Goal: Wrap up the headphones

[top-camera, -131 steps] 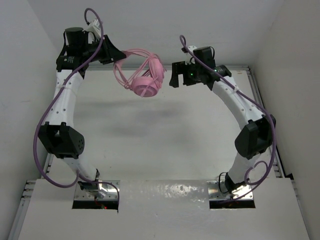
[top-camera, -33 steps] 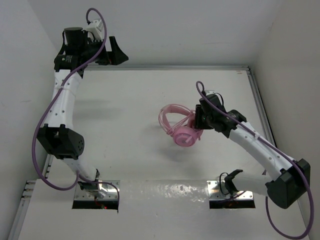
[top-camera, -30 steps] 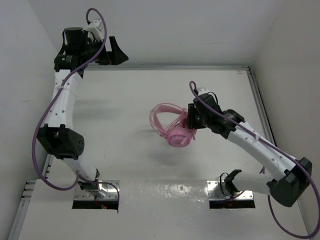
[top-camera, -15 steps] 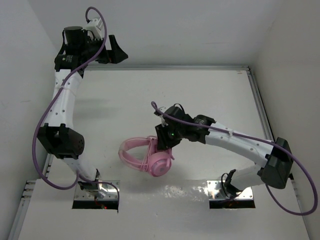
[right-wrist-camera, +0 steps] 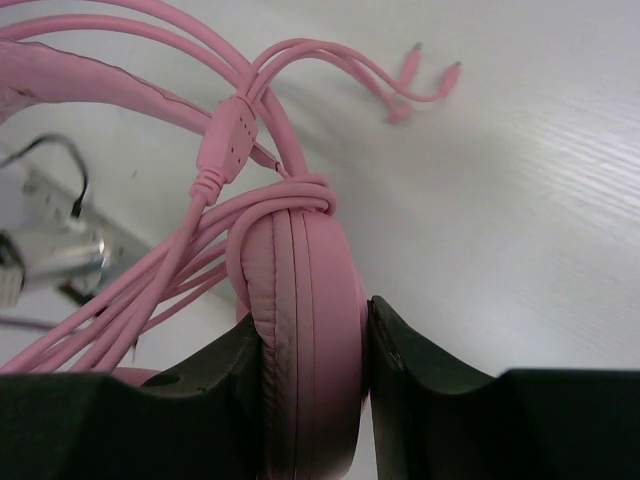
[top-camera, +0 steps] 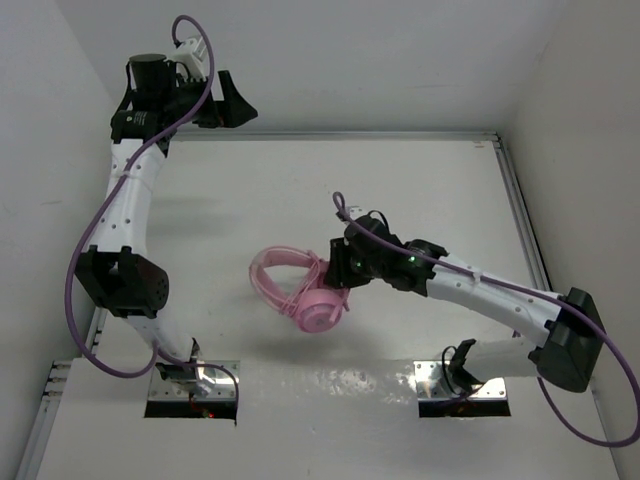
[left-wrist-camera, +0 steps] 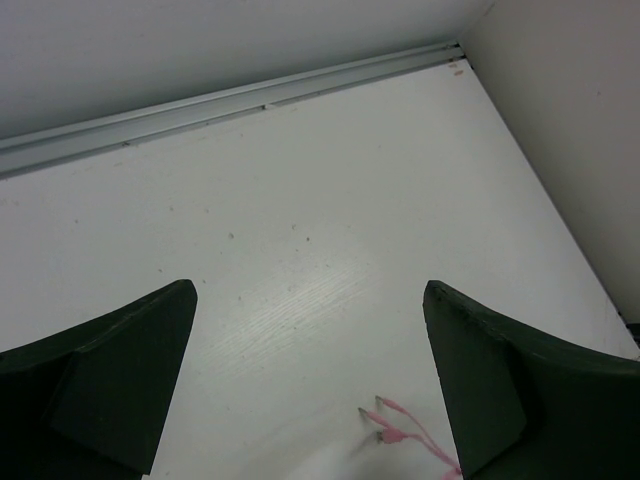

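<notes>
White tabletop [top-camera: 300,190] fills the scene, folks, and two arms are at work over it. The left arm [top-camera: 122,215] stands tall at the far left corner, while the right arm [top-camera: 490,298] stretches low across the near half. At the right arm's tip, the right gripper [top-camera: 338,272] has the pink headphones [top-camera: 300,292] clamped firmly. They hang just in front of its fingers and out to their left in the overhead view. Whether they touch the surface is impossible to tell. The headband [top-camera: 272,270] loops away from that gripper. One padded earcup [right-wrist-camera: 300,330] sits squeezed edge-on between the two dark fingers, right in the wrist camera's face. The thin cord [right-wrist-camera: 225,145] is wound over the top of that cup, with loose strands trailing off beside the left finger. Beyond the grip, small plug tips [right-wrist-camera: 425,70] dangle near the table. Up at the far corner, the left gripper [left-wrist-camera: 310,400] has its jaws spread wide and holds nothing.
</notes>
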Robot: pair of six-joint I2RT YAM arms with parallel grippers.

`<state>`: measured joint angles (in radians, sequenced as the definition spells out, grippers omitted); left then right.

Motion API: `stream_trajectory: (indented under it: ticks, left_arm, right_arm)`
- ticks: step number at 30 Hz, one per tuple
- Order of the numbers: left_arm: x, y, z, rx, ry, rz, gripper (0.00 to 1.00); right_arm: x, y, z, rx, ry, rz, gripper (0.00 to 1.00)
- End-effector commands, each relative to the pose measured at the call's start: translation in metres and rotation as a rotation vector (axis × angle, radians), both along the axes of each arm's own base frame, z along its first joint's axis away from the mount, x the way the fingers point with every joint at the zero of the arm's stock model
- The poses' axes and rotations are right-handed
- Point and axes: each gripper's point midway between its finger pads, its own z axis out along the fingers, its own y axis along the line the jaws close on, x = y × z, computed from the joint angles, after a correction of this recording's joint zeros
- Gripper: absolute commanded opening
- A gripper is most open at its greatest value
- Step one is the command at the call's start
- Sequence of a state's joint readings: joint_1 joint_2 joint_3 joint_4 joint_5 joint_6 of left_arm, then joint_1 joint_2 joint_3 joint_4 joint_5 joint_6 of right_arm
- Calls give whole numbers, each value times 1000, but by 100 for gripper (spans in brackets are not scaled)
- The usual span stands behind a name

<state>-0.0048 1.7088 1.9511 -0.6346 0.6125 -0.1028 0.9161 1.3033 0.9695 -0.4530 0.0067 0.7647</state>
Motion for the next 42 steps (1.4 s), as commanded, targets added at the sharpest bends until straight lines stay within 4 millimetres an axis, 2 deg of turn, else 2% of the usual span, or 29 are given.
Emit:
stream_trajectory:
  ticks: [1, 5, 9, 11, 13, 17, 18, 20, 21, 22, 23, 24, 25, 26, 27, 30, 31, 32, 33, 34, 36, 37, 38, 40, 42]
  left_arm:
    - [2, -5, 6, -17, -34, -24, 94]
    - [0, -6, 6, -18, -29, -27, 94]
    - [-2, -7, 4, -23, -20, -35, 94]
    - [-3, -8, 3, -23, -18, -38, 94]
    - [-2, -8, 1, -23, -15, -38, 93]
    - [1, -8, -2, -23, -11, -34, 93]
    - [3, -7, -3, -20, -11, -29, 93]
    - [6, -6, -3, -11, -31, -29, 85]
    - [8, -7, -5, -5, -40, -37, 81]
    - [13, -7, -12, 17, -61, -52, 73]
    - [16, -6, -18, 33, -71, -58, 69]
    - [21, -6, -27, 50, -70, -63, 66]
    - [29, -7, -48, 88, -60, -91, 65]
    - [31, -10, -58, 97, -47, -120, 66]
    - [38, -14, -81, 94, -4, -156, 67]
    - [32, -38, -102, 8, 41, -311, 69]
    - [33, -45, -103, -6, 35, -335, 69]
    - [32, -50, -104, -13, 36, -351, 69]
    - [29, -56, -102, -19, 25, -376, 69]
    - [19, -71, -102, -22, 9, -440, 69]
    - [6, -79, -88, -13, -42, -491, 69]
    - [-13, -101, -104, 3, -31, -565, 70]
    - [-27, -109, -95, 7, -63, -610, 70]
    - [-54, -125, -107, 17, -69, -706, 70]
    - [-75, -133, -109, 4, -81, -806, 67]
  right_arm:
    - [38, -13, 27, 90, -114, -245, 0]
    - [49, -38, 21, 66, -144, -406, 0]
    - [56, -78, 12, -41, -194, -568, 0]
    - [53, -96, 8, -100, -198, -618, 0]
    - [55, -104, 19, -102, -243, -631, 0]
    - [56, -77, 42, -58, -282, -443, 0]
    - [53, -62, 44, -63, -270, -350, 0]
    - [49, -44, 46, -60, -257, -232, 0]
    - [49, -32, 55, -38, -265, -174, 0]
    - [41, -15, 56, -20, -268, -53, 0]
    - [38, -6, 61, -2, -278, 1, 0]
    - [37, 4, 76, 34, -301, 57, 0]
    - [35, 11, 84, 44, -336, 133, 0]
    - [26, 20, 96, 91, -348, 208, 0]
    - [26, 26, 113, 122, -383, 241, 0]
    - [23, 37, 149, 159, -487, 368, 0]
    - [22, 39, 155, 161, -502, 389, 0]
    - [24, 43, 170, 179, -525, 400, 0]
    - [23, 45, 177, 188, -537, 412, 0]
    - [25, 47, 182, 193, -554, 421, 0]
    - [31, 53, 193, 203, -580, 419, 0]
    - [34, 55, 195, 200, -589, 414, 0]
    - [41, 56, 197, 187, -600, 396, 0]
    - [49, 56, 198, 178, -612, 365, 0]
    - [64, 50, 200, 183, -624, 295, 0]
